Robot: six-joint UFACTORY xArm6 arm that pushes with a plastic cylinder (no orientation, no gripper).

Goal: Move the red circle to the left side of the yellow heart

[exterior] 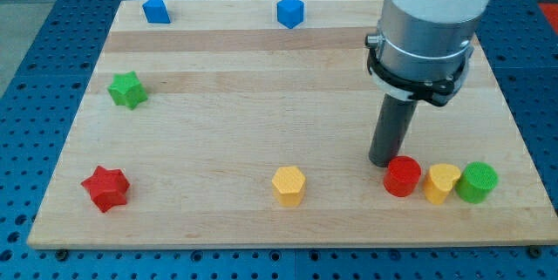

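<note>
Red circle (402, 176) sits near the board's near right edge, touching the yellow heart (442, 182) on its right; green circle (477, 181) touches the heart's far side, three in a row. Count: two red blocks, circle plus red star (105, 187) at near left; two yellow, heart plus yellow hexagon (289, 185) near centre; two green, circle plus green star (127, 90) at left; two blue blocks (156, 9) (289, 11) along the far edge. Arm descends from upper right, rod upright; my tip (383, 161) rests just beside the circle's far-left edge. Tool is a bare rod, grasping nothing. Wooden board (227, 123) lies on a blue perforated table (35, 36).
</note>
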